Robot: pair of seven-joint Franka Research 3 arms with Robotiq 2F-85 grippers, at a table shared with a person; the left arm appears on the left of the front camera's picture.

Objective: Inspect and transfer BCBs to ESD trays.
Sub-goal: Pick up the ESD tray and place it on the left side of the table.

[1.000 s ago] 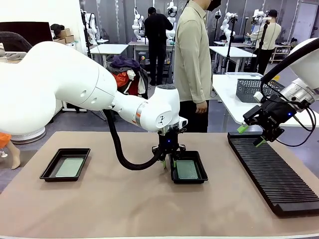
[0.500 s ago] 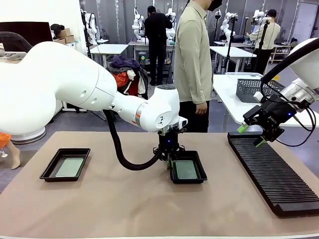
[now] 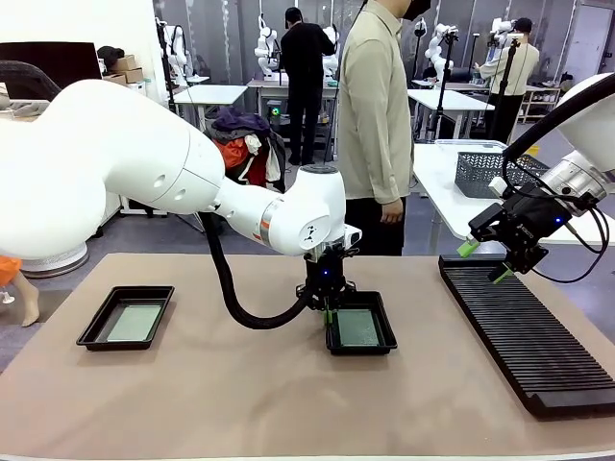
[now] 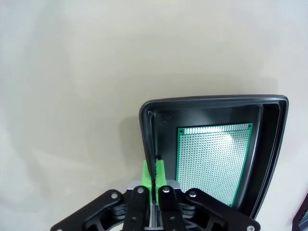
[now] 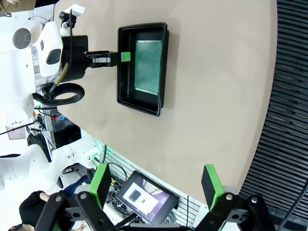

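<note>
Left gripper has its jaws clamped on the left rim of the middle ESD tray, which sits mid-bench with a green BCB flat inside. The other tray is near the left edge, also with a board in it. Right gripper, jaws apart, hangs over the far end of the black slotted rack by the right edge.

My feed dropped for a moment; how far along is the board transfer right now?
Done, by the look of it: both ESD trays hold a BCB, the left tray and the centre tray, whose green board lies flat inside. In hand: the left pincer is shut on the centre tray's rim. The right pincer hangs open over the slotted rack. What is left is not evident.
</note>
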